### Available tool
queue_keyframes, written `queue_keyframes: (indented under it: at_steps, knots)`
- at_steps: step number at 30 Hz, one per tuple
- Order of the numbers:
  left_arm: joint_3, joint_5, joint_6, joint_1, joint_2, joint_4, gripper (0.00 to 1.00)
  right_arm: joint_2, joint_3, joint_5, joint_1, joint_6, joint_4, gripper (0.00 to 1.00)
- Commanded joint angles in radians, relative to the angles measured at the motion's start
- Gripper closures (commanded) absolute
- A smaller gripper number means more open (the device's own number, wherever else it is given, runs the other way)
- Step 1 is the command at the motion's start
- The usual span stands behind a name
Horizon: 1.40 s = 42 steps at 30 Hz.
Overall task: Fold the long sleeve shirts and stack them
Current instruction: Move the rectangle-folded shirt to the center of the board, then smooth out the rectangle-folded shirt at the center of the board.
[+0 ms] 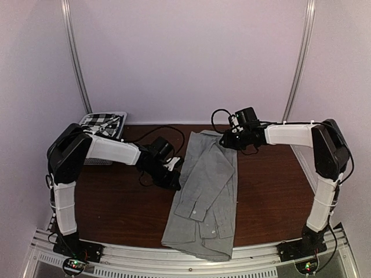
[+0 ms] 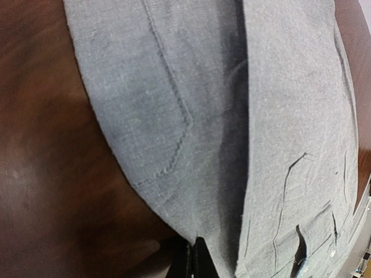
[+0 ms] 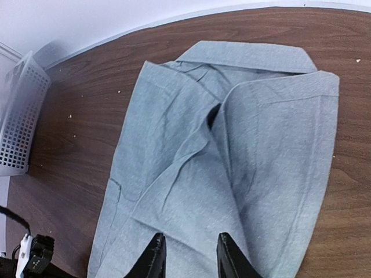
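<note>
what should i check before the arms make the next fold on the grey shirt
1. Left gripper shut at the grey shirt's left edge: ok.
2. Cloth truly pinched in it: cannot tell.
3. Right gripper gripping the collar end: not ok, jaws stand apart over the cloth.
4. Sleeves folded in on the body: ok.
5. Checked shirt out of the way in the basket: ok.
</note>
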Motion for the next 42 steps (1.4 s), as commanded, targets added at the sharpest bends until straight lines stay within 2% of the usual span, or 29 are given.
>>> queue_keyframes:
  at_steps: [1,9,15,20,24,27,32,42]
  knots:
    - [-0.141,-0.013,-0.053,0.0,-0.114,0.022,1.0,0.055,0.07,-0.013,0.0,-0.024,-0.023,0.68]
    - [-0.347,-0.045,-0.108,0.0,-0.312,0.059,1.0,0.105,0.13,-0.04,0.059,-0.054,-0.058,0.66]
    - [-0.33,-0.089,-0.095,0.0,-0.378,0.006,0.99,0.121,0.144,-0.039,0.121,-0.094,-0.048,0.59]
    - [-0.252,-0.18,-0.061,0.01,-0.372,-0.052,0.73,0.191,0.243,-0.043,0.152,-0.106,-0.075,0.58]
    - [-0.2,-0.192,-0.024,0.034,-0.367,-0.078,0.64,0.236,0.293,-0.022,0.156,-0.115,-0.092,0.58]
    - [-0.116,-0.188,0.009,0.054,-0.332,-0.075,0.64,0.267,0.318,-0.017,0.156,-0.123,-0.1,0.57]
    - [0.128,-0.181,0.062,0.076,-0.171,-0.082,0.65,0.271,0.343,0.021,0.157,-0.102,-0.133,0.59]
    - [0.598,-0.221,0.095,0.098,0.168,-0.12,0.66,0.099,0.102,0.076,0.149,-0.041,-0.066,0.59]
